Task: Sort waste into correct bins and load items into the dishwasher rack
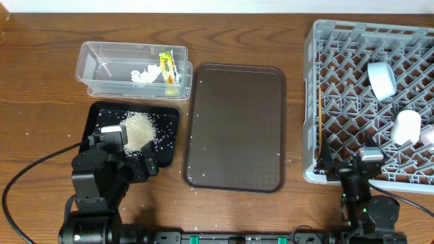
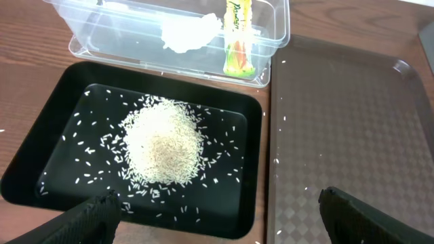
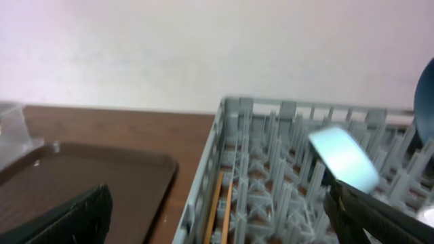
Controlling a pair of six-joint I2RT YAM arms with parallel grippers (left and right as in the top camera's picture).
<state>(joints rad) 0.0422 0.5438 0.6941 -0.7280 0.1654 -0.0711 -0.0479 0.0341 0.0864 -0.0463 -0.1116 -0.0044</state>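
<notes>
Over wooden table (image 1: 41,88), left claw (image 2: 217,203) and right claw (image 3: 217,198) gape wide, empty.

a heap of rice (image 2: 163,146) sits mid black tray (image 2: 41,156), loose grains scattered around it. just beyond the black tray stands the tub (image 2: 122,27), holding the tissue (image 2: 186,30) and wrapper (image 2: 239,37). the brown tray (image 2: 346,115) lies just right of it. the left gripper (image 2: 220,217) is spread wide above the black tray's near edge.

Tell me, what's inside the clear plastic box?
Inside the clear tub are a crumpled white tissue and, beside it, a green-and-yellow snack wrapper. Whatever is under the tissue is covered, so I cannot see it.
</notes>
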